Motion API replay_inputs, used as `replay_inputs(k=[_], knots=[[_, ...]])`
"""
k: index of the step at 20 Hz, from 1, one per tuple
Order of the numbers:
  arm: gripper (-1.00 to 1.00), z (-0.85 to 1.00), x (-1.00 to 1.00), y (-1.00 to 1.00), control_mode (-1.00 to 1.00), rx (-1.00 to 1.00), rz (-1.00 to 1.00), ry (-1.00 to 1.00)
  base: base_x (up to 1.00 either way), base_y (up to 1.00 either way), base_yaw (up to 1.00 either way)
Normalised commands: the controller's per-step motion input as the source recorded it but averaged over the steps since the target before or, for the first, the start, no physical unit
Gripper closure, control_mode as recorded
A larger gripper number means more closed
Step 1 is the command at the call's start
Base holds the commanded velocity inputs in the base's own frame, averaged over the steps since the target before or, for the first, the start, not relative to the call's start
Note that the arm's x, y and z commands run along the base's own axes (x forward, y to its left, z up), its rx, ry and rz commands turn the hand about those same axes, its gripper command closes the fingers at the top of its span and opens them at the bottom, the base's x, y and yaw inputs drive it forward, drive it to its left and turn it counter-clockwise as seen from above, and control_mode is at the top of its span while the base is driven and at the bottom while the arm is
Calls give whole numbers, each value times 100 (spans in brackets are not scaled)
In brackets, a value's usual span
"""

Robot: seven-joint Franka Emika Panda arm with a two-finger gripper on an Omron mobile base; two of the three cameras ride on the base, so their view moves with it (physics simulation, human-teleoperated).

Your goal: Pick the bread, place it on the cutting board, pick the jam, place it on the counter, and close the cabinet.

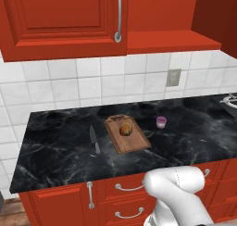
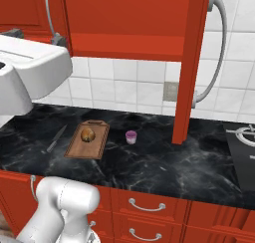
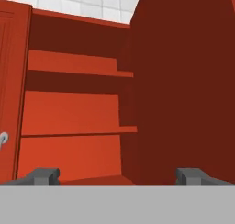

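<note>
The bread (image 1: 125,129) (image 2: 87,135), a small golden-brown lump, lies on the wooden cutting board (image 1: 134,141) (image 2: 98,143). Just right of the board, the purple jam (image 1: 161,122) (image 2: 131,136) stands upright on the black marble counter (image 1: 60,151) (image 2: 164,162). Above, the red cabinet (image 1: 173,40) (image 2: 129,23) (image 3: 73,113) has its right door (image 2: 191,62) (image 3: 183,85) swung out. My gripper (image 3: 117,176) is open and holds nothing; it faces the bare red shelves inside, with the open door's inner face at the right of the hand view.
A grey knife (image 1: 94,140) (image 2: 56,138) lies left of the board. The cabinet's left door (image 1: 60,21) is shut, with a silver bar handle (image 1: 118,16). A wall outlet (image 1: 173,77) sits on the tiles. A stove edge (image 2: 244,137) is at the far right.
</note>
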Motion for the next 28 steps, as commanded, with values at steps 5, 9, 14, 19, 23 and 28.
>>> replay_inputs(k=[5,9,14,19,23,28], knots=[[-100,0,-45,-13,-100,0,-9,0,0,0,0],[-100,0,-36,-7,-100,-1,-3,0,0,0,0],[-100,0,-30,-7,-100,0,-1,1,0,0,0],[-100,0,-32,-12,-100,0,0,3,0,0,0],[-100,0,-37,-15,-100,0,0,4,0,0,0],[-100,0,-24,-16,-100,0,0,3,0,0,0]])
